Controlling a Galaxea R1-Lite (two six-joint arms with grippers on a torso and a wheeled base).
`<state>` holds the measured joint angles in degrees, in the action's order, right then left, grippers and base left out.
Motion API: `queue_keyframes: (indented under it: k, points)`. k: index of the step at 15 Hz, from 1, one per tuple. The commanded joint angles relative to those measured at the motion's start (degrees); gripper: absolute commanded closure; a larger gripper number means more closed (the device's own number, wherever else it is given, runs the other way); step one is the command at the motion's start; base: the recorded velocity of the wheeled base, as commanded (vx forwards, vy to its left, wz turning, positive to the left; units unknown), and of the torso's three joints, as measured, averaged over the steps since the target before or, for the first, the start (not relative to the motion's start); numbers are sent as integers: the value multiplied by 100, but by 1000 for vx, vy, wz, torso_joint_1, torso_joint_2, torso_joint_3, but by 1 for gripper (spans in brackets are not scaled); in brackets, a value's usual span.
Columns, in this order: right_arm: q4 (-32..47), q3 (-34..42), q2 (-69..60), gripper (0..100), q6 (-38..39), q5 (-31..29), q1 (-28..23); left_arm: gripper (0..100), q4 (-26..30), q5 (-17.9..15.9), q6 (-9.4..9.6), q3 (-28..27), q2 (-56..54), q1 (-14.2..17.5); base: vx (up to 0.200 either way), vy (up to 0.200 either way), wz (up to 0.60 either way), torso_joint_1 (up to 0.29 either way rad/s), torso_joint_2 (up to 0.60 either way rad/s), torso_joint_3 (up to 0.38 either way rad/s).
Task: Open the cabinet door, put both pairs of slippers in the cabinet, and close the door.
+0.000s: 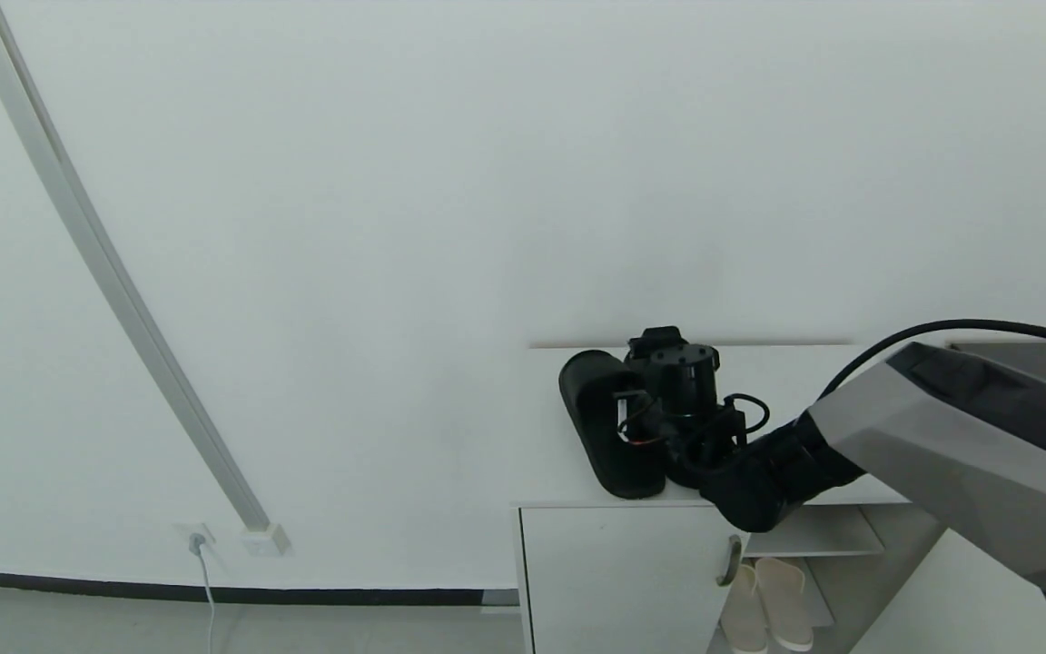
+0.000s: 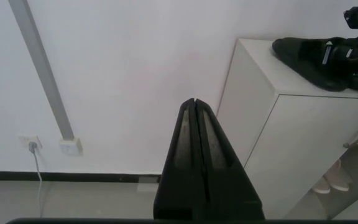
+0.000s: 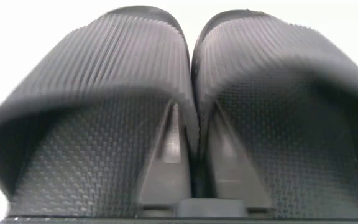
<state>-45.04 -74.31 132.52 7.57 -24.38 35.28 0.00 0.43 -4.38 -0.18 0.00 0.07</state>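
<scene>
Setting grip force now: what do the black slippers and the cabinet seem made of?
The black slippers: soft moulded rubber or foam, probably; matte, with ribbed straps and pebbled footbeds. The cabinet: smooth white panels, likely laminated or painted board; no grain shows.

The black slippers are ribbed with dimpled footbeds; cabinet white; cream slippers plain.

A grey conduit crosses the white wall.
</scene>
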Motion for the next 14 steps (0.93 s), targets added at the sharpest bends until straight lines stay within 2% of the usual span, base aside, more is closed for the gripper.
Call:
queue_keyframes:
  k: [1,4,6,9,14]
  points:
    - [-31,427,-623,100,-10,91,84,100,0,1,-2,1,9,1,0,0,0,0,0,0]
    - [-57,1815,-1923,100,-10,891,102,100,0,1,-2,1,0,1,0,0,0,0,0,0]
    - [-215,2413,-2389,100,-10,1278,111,100,0,1,-2,1,9,1,0,0,0,0,0,0]
    - [-365,3714,-3628,100,-370,2596,120,100,0,1,-2,1,9,1,0,0,0,0,0,0]
    - [92,3828,-3989,100,-379,2737,278,100,0,1,7,1,9,1,0,0,0,0,0,0]
